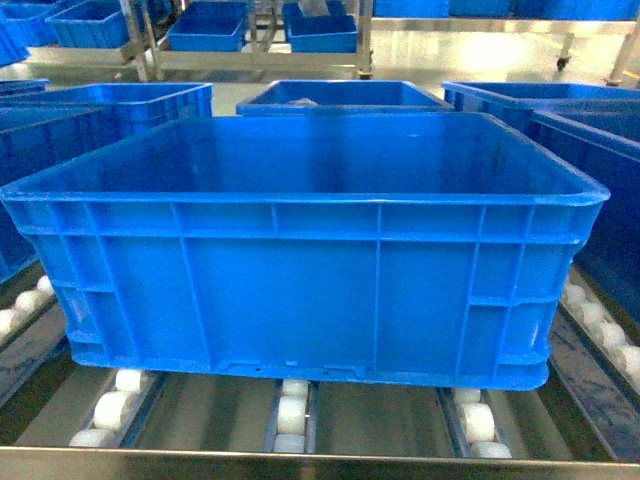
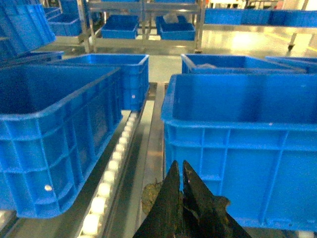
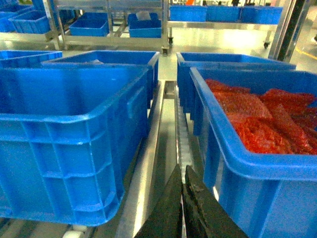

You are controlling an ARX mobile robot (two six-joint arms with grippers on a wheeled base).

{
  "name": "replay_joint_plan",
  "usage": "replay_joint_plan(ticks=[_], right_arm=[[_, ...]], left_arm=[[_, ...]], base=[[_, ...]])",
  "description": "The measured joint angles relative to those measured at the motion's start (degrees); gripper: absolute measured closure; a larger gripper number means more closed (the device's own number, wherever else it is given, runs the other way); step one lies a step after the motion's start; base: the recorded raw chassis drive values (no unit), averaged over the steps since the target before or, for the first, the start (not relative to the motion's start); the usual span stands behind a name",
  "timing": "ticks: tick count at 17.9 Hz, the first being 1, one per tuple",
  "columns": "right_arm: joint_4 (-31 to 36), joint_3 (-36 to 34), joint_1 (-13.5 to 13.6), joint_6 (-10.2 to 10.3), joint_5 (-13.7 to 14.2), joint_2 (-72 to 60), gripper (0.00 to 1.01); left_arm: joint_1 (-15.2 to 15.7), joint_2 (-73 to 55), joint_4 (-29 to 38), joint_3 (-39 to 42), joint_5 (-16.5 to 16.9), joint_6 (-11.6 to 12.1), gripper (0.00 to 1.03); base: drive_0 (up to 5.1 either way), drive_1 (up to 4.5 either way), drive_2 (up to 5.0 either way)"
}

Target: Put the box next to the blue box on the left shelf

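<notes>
The box [image 1: 300,280], a big bright-blue open crate, is empty and rests on the white rollers of the left shelf [image 1: 293,412]. In the left wrist view the box [image 2: 237,148] is to the right of my left gripper [image 2: 179,163], which has something brownish at its fingers, low in the gap. Another blue box [image 2: 49,144] stands on the other side of that gap, over a roller lane [image 2: 111,168]. In the right wrist view the box [image 3: 64,139] is on the left. My right gripper [image 3: 182,168] is shut and empty beside it. Neither gripper shows in the head view.
A blue crate [image 3: 257,163] holding red mesh bags [image 3: 267,119] stands close on the right of my right gripper. More blue crates [image 1: 340,97] sit behind on the rack. Further racks with crates [image 1: 210,30] stand across the shiny floor.
</notes>
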State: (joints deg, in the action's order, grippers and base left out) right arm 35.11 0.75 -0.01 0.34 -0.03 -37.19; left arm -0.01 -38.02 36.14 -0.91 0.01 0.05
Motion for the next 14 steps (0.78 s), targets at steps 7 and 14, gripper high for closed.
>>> replay_joint_plan(ticks=[7, 14], right_arm=[[-13.4, 0.0, 0.0, 0.0, 0.0, 15.6, 1.00], [-21.0, 0.0, 0.0, 0.0, 0.0, 23.2, 1.00]], left_arm=[[0.0, 15.8, -13.6, 0.0, 0.0, 0.0, 1.01], [0.0, 23.4, -21.6, 0.0, 0.0, 0.0, 1.01]], base=[[0.0, 0.00, 0.0], [0.0, 0.00, 0.0]])
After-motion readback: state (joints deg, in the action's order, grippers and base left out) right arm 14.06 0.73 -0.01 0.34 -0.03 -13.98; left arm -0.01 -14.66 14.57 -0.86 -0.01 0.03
